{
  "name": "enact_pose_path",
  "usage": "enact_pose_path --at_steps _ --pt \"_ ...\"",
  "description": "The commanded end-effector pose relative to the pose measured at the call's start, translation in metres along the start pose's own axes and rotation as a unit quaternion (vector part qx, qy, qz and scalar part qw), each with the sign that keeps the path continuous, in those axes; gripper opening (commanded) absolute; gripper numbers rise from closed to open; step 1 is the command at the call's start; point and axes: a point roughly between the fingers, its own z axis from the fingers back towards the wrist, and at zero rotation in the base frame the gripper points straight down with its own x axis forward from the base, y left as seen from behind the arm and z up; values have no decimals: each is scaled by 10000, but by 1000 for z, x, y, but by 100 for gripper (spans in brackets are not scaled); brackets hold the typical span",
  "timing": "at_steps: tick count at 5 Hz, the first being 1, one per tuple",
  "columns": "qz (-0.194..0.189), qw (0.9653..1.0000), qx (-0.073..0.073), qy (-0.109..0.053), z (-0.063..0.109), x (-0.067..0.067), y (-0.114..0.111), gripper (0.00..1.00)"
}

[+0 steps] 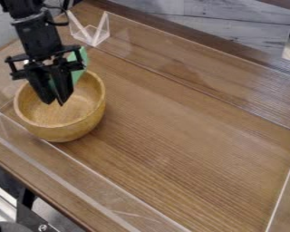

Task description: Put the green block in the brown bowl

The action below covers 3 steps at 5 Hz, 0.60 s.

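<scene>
**woodgrain_fan:** Where's the green block (77, 60) at? All that shows is a bright green sliver.

**arm_watcher:** It's clamped in the hand (54, 94), up beside the black fingers on their right side, hanging over the far rim of the brown bowl (90, 116). The fingers are pressed together and point steeply down into the bowl's hollow; the arm rises from them to the top left corner.

**woodgrain_fan:** What's the bowl like?

**arm_watcher:** Round, light wood, thick rim, deep smooth inside. It sits on a brown tabletop (196, 127) with long straight grain, close to the left front edge.

**woodgrain_fan:** Any room around it?

**arm_watcher:** Lots to the right, just bare planks. A clear wall (105, 195) runs along the front edge near the bowl, and another stands along the back.
</scene>
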Motion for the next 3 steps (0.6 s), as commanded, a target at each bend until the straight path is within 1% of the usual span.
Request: enact_pose_path --at_steps 1,3 --pt "7 9995 12 -319 11 14 1 0" --pt "-16 9996 -7 -268 2 21 -1 0"
